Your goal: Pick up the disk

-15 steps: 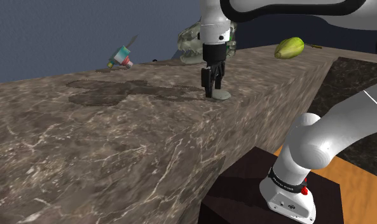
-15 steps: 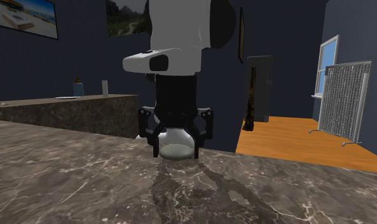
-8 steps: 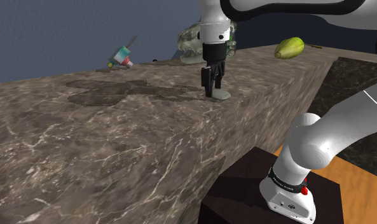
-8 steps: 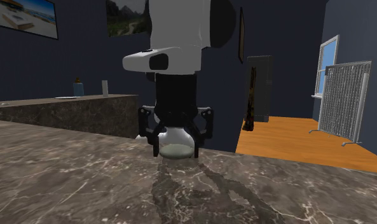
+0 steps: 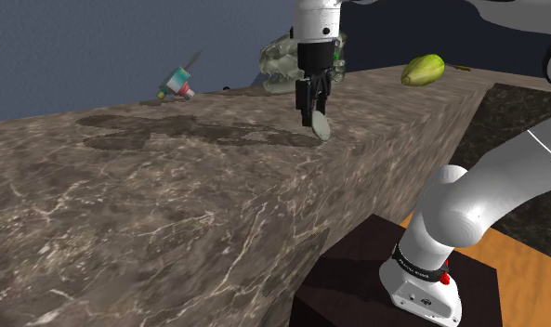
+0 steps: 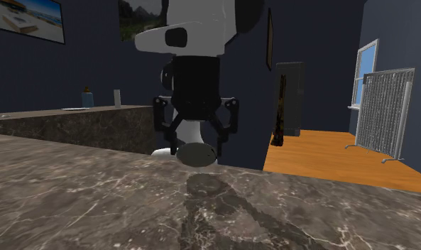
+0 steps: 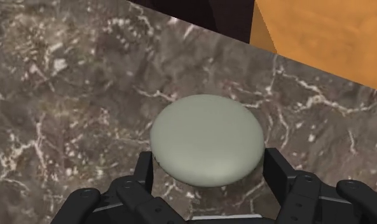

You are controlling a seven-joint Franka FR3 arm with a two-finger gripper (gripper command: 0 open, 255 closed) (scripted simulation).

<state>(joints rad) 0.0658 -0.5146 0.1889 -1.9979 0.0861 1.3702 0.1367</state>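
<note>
A: Pincer [image 5: 312, 110] status?
B: It's clamping the disk [image 5: 320, 127]. The wrist view is showing a black finger [image 7: 142, 175] pressing on each side of the rim, with the disk [image 7: 206, 137] sitting right between the tips.
A: Is the disk touching the counter?
B: No. It's hanging in the pincer [image 6: 197, 145] just above the dark marble counter [image 6: 74, 206], clear of it. Its shadow [image 6: 201, 190] is falling on the stone directly under the pincer.
A: Look and orientation?
B: Pale grey-green, round, slightly domed. In the shoulder view it's looking tilted against the counter top and is sticking out below the fingertips.
A: Anything crowding the pincer?
B: A clear glassy object [image 5: 281, 60] is sitting well behind it on the counter. A green fruit [image 5: 422, 69] is lying well apart from it, toward the shoulder view's right. A teal-and-red item [image 5: 177, 84], can't tell what, is lying well apart toward the shoulder view's left.
A: Counter edge?
B: Near the pincer. The wrist view is showing orange floor [image 7: 327, 32] past the edge, beyond the disk.
</note>
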